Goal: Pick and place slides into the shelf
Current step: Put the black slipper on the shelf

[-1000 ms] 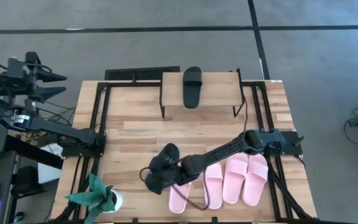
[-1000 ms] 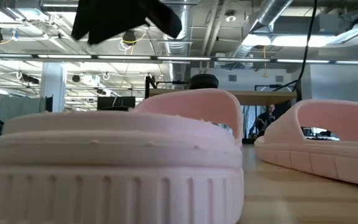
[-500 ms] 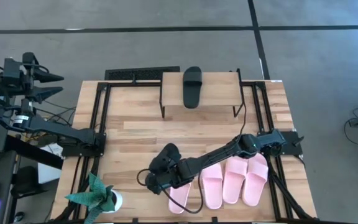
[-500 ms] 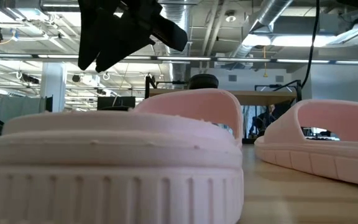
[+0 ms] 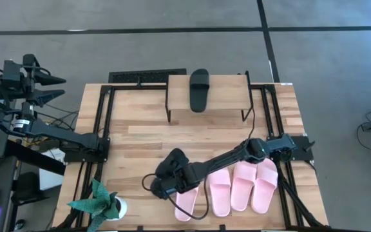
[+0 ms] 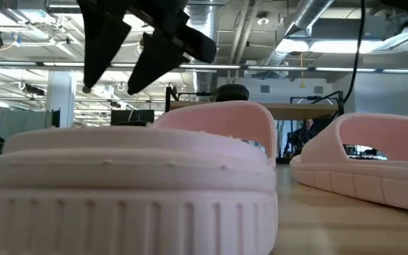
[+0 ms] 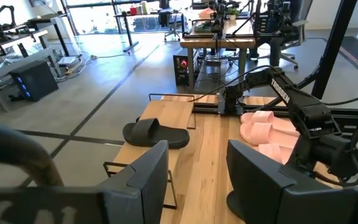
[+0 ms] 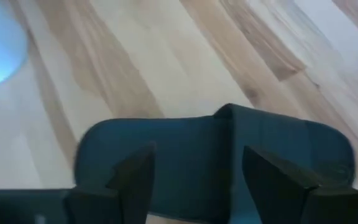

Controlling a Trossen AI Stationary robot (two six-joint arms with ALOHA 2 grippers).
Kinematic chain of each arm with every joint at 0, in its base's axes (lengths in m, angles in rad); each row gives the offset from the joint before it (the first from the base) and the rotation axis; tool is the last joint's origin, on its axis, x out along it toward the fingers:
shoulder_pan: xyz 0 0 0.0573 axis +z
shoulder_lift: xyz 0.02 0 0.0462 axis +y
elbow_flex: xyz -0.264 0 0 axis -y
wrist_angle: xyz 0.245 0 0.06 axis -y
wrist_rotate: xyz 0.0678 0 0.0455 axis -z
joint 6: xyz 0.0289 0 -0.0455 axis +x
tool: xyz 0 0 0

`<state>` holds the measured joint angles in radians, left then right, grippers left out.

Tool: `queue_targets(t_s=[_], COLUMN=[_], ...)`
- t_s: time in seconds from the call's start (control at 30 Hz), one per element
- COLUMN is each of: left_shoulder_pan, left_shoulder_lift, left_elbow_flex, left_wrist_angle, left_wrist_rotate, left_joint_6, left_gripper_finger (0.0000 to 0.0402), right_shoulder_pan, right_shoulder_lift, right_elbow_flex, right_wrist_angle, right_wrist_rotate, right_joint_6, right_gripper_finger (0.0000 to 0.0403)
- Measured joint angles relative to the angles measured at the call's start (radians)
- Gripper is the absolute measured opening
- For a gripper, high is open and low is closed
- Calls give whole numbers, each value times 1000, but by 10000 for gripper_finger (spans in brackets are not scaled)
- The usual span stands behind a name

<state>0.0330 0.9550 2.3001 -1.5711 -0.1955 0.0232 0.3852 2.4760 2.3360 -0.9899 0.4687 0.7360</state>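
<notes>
Here the light wooden counter (image 5: 140,138) carries six slides. The low plank-topped shelf with black legs (image 5: 230,96) holds one matte black slide (image 5: 199,89). Four pale pink slides (image 5: 237,187) line the near edge. The right gripper (image 6: 119,74), fingers apart, hovers over the second black slide (image 5: 172,160); the left gripper (image 7: 197,168), fingers apart, waits off-counter.

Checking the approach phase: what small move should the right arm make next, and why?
Probably lower the right gripper and close it on the matte black slide sandal. Its jaws stand open above the table, and the right wrist view shows that sandal lying just beyond them, not yet gripped. The left gripper waits off the table's left side.
</notes>
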Motion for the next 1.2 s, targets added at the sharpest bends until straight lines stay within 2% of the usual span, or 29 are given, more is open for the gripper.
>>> queue_targets(t_s=[0.2,0.53,0.67,1.07,1.2], left_shoulder_pan=[0,0,0,0,0], left_shoulder_lift=[0,0,0,0,0], left_elbow_flex=[0,0,0,0,0], left_wrist_angle=[0,0,0,0,0], left_wrist_rotate=[0,0,0,-2,-3], left_joint_6=[-5,-7,0,15,16], left_gripper_finger=[153,153,153,153,153], right_shoulder_pan=[-15,-34,-39,-41,-40], right_shoulder_lift=[0,0,0,23,60], right_elbow_flex=[0,-2,-2,-3,0], right_wrist_angle=[-58,-61,-65,-77,-47], right_wrist_rotate=[4,-1,-50,-32,-105], right_joint_6=[-3,-64,-88,-89,-83], right_gripper_finger=[220,197,191,165,162])
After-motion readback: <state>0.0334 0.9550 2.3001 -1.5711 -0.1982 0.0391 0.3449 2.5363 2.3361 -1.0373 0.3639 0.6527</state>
